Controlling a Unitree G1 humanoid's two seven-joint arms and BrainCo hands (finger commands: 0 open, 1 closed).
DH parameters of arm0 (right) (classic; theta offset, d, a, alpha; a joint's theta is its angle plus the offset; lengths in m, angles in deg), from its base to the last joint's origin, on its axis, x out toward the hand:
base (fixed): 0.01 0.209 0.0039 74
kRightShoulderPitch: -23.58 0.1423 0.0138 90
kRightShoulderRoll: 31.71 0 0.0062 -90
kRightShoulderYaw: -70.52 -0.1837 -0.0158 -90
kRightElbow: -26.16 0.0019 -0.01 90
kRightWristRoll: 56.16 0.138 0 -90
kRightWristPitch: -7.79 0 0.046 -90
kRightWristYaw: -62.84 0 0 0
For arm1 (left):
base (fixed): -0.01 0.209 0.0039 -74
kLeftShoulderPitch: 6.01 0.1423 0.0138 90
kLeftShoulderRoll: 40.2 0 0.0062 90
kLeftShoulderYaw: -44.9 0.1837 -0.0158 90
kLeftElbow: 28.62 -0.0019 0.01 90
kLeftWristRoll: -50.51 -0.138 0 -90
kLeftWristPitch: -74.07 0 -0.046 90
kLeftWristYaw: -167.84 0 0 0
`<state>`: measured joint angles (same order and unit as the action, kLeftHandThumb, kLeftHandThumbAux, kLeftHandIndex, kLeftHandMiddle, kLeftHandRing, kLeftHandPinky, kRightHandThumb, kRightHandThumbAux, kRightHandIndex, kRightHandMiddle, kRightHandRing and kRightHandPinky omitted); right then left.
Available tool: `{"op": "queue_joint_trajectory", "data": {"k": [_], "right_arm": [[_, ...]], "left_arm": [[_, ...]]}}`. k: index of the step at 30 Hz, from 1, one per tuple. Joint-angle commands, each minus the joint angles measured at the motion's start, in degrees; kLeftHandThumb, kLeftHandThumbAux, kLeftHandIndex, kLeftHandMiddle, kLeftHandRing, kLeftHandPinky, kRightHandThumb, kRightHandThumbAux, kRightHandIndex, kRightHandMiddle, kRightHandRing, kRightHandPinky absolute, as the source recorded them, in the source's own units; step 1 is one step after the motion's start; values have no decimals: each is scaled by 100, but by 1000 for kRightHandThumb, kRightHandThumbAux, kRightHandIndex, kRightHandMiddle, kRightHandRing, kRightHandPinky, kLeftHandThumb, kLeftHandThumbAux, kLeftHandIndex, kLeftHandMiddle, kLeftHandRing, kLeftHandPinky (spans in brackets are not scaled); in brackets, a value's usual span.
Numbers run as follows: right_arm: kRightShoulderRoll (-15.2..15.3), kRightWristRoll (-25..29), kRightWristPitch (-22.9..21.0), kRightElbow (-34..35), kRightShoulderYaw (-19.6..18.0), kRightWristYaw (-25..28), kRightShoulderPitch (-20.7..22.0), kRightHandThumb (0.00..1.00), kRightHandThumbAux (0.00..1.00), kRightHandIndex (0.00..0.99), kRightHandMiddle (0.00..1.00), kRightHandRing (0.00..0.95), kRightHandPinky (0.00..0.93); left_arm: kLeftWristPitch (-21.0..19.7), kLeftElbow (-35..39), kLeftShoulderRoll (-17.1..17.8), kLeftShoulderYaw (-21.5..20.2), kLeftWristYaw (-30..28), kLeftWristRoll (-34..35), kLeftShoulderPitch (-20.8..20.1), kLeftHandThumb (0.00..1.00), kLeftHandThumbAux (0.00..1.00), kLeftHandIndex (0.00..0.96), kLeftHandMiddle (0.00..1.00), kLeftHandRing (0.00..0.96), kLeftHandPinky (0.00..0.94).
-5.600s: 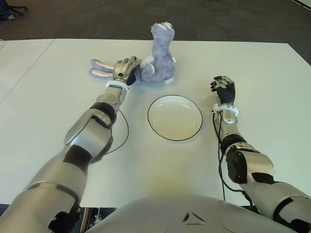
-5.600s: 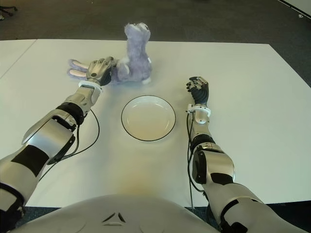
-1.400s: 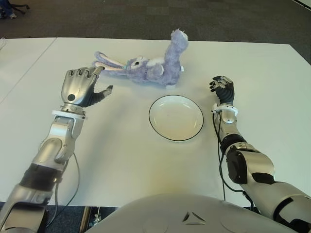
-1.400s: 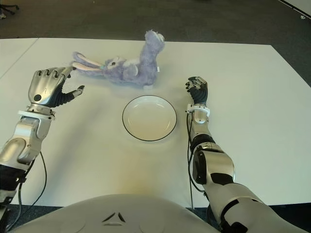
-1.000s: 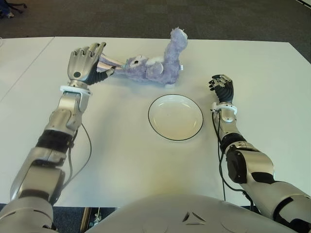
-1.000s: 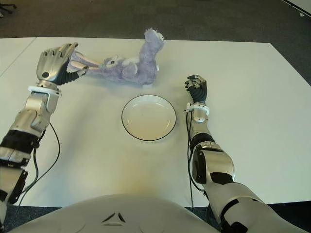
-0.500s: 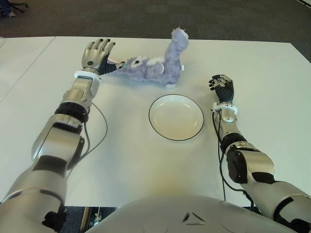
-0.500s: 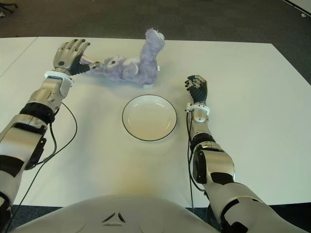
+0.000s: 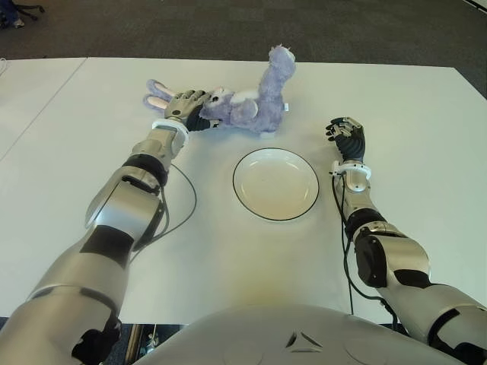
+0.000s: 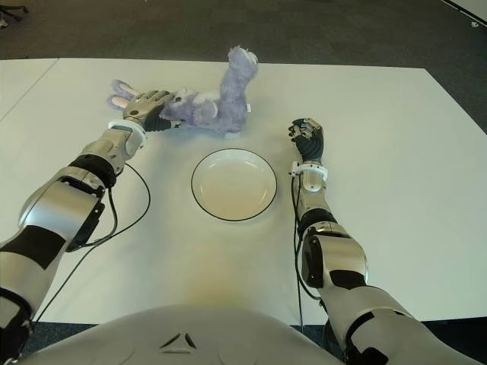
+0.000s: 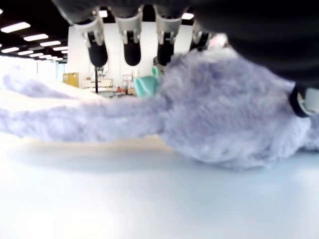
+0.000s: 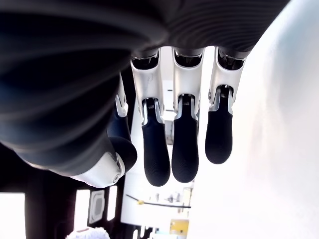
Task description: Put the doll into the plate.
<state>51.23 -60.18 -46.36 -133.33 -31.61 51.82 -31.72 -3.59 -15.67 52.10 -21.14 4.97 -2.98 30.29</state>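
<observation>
A purple plush rabbit doll [image 9: 247, 103] lies on its side on the white table, ears pointing to my left, just behind the empty white plate [image 9: 275, 186] with a dark rim. My left hand [image 9: 185, 106] sits over the doll's head where the ears begin. In the left wrist view the fingers [image 11: 132, 47] arch above the doll [image 11: 224, 119] without closing on it. My right hand [image 9: 348, 137] shows to the right of the plate; its fingers [image 12: 184, 144] hang relaxed and hold nothing.
The white table [image 9: 228, 258] stretches wide around the plate. A thin black cable [image 9: 186, 205] loops beside my left forearm. Dark carpet [image 9: 228, 30] lies beyond the table's far edge.
My left hand came back in from the left and dropped onto the doll's head and ears. The doll, the plate and my right hand stayed where they were.
</observation>
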Motion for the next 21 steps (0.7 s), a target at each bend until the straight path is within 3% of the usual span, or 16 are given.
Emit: {"op": "queue_joint_trajectory", "data": {"k": [1,15,21], "right_arm": [[-431,-77,-548,-824,45,100,-1301,682,730,422,517,518,492],[-426,-14,-579,-820,-59,190,-1346,682,730,421,494,493,454],[-426,-34,-563,-816,-42,163,-1370,684,730,422,525,530,517]], "left_arm": [[-106,-330,-354,134,-586,157,204,182,301,0,0,0,0],[-363,-348,-1060,-511,-1506,1223,601,40,452,0,0,0,0],[-322,-342,-1161,-554,-1720,1422,773,0,456,0,0,0,0]]}}
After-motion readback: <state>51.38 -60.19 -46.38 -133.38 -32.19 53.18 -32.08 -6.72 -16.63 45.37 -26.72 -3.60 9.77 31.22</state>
